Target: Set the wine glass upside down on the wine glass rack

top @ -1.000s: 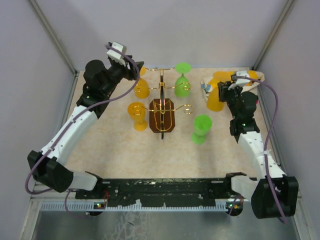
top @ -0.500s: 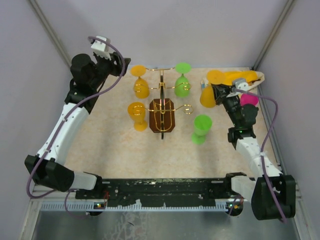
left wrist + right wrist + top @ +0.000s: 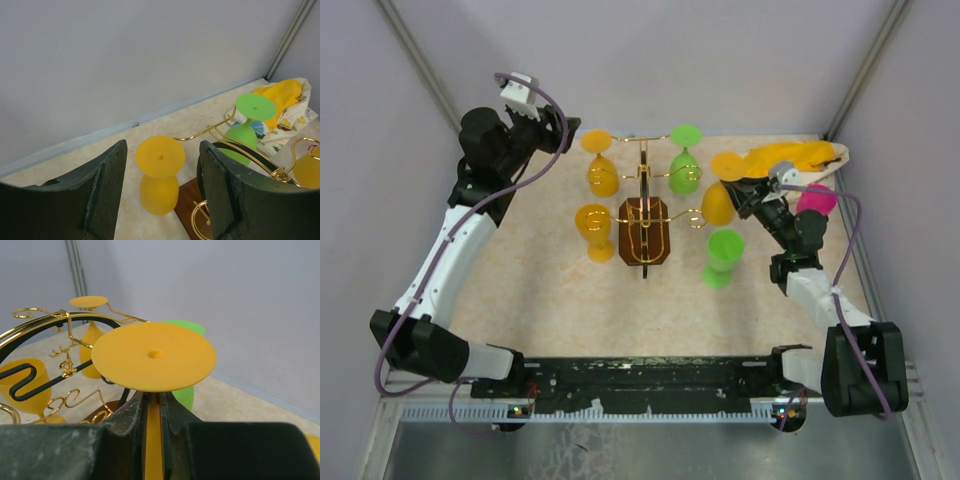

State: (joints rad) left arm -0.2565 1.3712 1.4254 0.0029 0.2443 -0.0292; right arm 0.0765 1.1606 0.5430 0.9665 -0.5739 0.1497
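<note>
The wine glass rack (image 3: 645, 231) is gold wire on a dark brown base, mid table. My right gripper (image 3: 734, 188) is shut on the stem of an orange wine glass (image 3: 718, 203), held upside down with its foot up, beside the rack's right curled arm. In the right wrist view the fingers (image 3: 131, 416) pinch the stem under the round orange foot (image 3: 154, 356), with the rack wire (image 3: 50, 330) just to the left. My left gripper (image 3: 546, 124) hangs open, raised at the far left; nothing sits between its fingers (image 3: 107, 190).
An orange glass (image 3: 602, 176) and a green glass (image 3: 685, 172) hang upside down on the rack. Another orange glass (image 3: 594, 230) and a green one (image 3: 724, 257) stand on the table beside the base. A pink glass (image 3: 817, 198) and a yellow patterned cloth (image 3: 800, 155) lie at the back right.
My right gripper has carried the orange glass leftward from the cloth to the rack's right arm, uncovering the pink glass. My left arm moved slightly to the left.
</note>
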